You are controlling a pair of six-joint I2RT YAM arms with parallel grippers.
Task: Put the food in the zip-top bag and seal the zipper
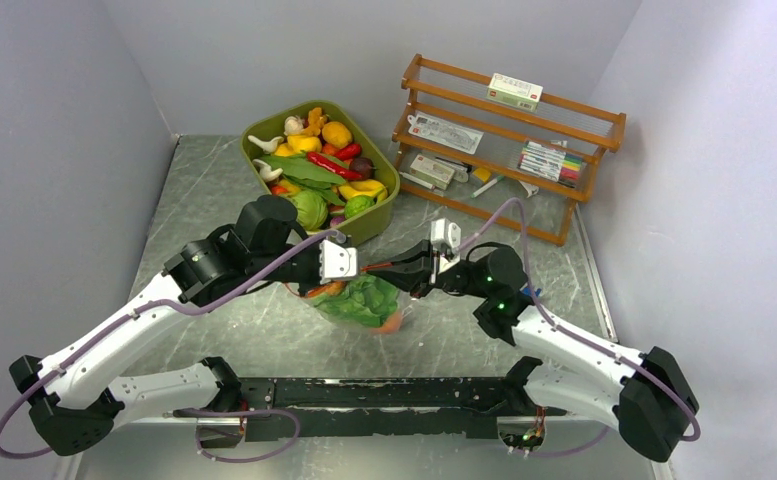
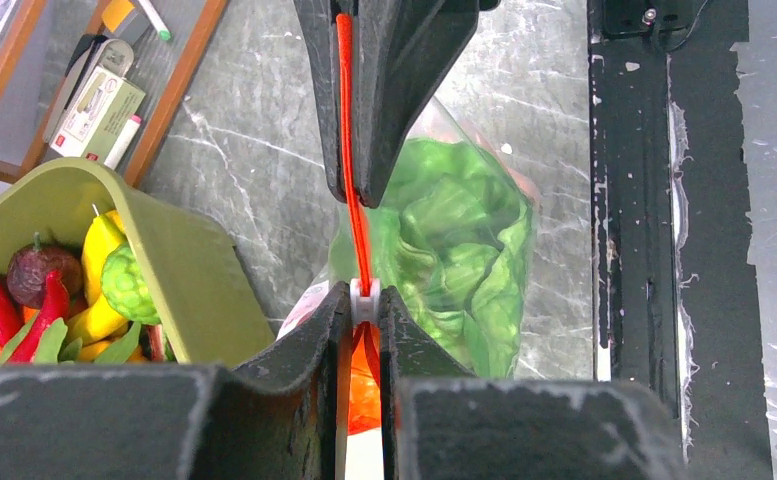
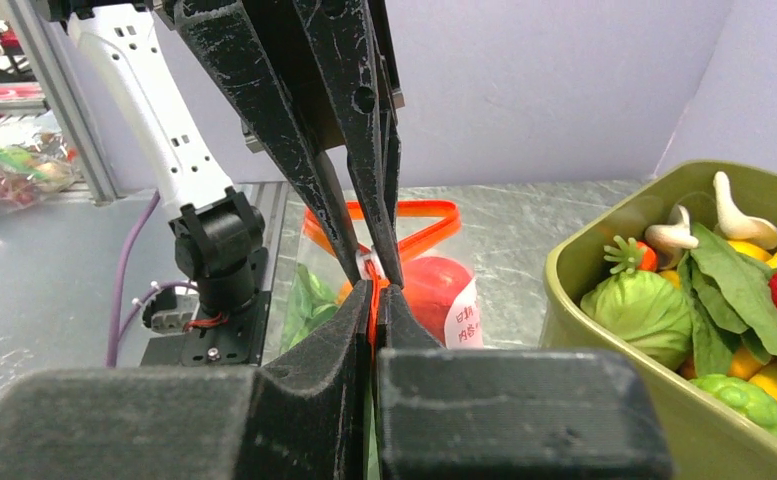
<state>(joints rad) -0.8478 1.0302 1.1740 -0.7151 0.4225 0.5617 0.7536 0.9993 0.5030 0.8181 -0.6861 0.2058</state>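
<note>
The clear zip-top bag [image 1: 336,300] hangs between my two grippers above the table. Inside it are green lettuce [image 1: 369,298] and an orange-red peach [image 3: 434,285], next to the white label [image 3: 464,322]. My left gripper [image 1: 356,268] is shut on the white slider [image 2: 364,300] of the orange-red zipper [image 2: 349,150]. My right gripper [image 1: 401,268] is shut on the same strip [image 3: 372,300], close to the left fingers. Behind the left fingers the zipper [image 3: 414,215] still gapes in a loop. More toy food, including a green cabbage [image 1: 309,208], lies in the tub.
The olive-green tub [image 1: 254,150] of toy vegetables stands just behind the bag, its wall close to the left gripper [image 2: 194,270]. A wooden rack [image 1: 564,215] with pens and packets stands at the back right. Grey walls enclose the table.
</note>
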